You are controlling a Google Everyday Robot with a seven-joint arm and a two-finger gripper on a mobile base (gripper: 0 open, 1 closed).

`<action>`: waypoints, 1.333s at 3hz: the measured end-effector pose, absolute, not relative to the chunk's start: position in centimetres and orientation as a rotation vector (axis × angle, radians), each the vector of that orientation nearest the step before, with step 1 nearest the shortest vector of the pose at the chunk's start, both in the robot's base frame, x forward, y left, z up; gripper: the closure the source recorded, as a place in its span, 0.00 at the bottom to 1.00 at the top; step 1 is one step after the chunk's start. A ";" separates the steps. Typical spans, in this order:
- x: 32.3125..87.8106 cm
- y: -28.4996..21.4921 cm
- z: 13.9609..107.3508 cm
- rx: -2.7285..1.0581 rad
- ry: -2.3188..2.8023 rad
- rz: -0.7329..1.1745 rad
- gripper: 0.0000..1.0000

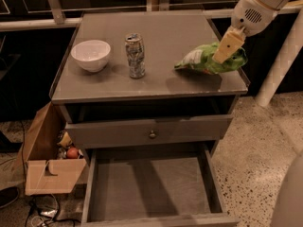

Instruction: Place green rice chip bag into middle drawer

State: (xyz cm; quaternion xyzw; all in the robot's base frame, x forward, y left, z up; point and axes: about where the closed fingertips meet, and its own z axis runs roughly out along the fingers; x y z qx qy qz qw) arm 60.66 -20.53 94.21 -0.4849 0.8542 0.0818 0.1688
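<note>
Gripper (221, 55) tight on green rice chip bag (196, 60), just over cabinet top (161, 22)

A grey cabinet (118, 94) with a smooth top stands on a pale speckled floor (258, 145) in dim, warm light. Behind it, dark panels sit above a pale rail (28, 24). An open cardboard box (47, 176) and loose cables (45, 213) lie at its left; a white post (283, 60) slants at right. The gripper (226, 45) holds the green rice chip bag (196, 60) over the top's right edge.
</note>
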 end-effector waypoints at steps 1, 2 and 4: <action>56.5 -24.5 96.8 -1.362 2.333 0.271 1.00; 56.7 -24.4 97.1 -1.365 2.315 0.257 1.00; 51.7 -26.7 98.9 -1.310 2.319 0.282 1.00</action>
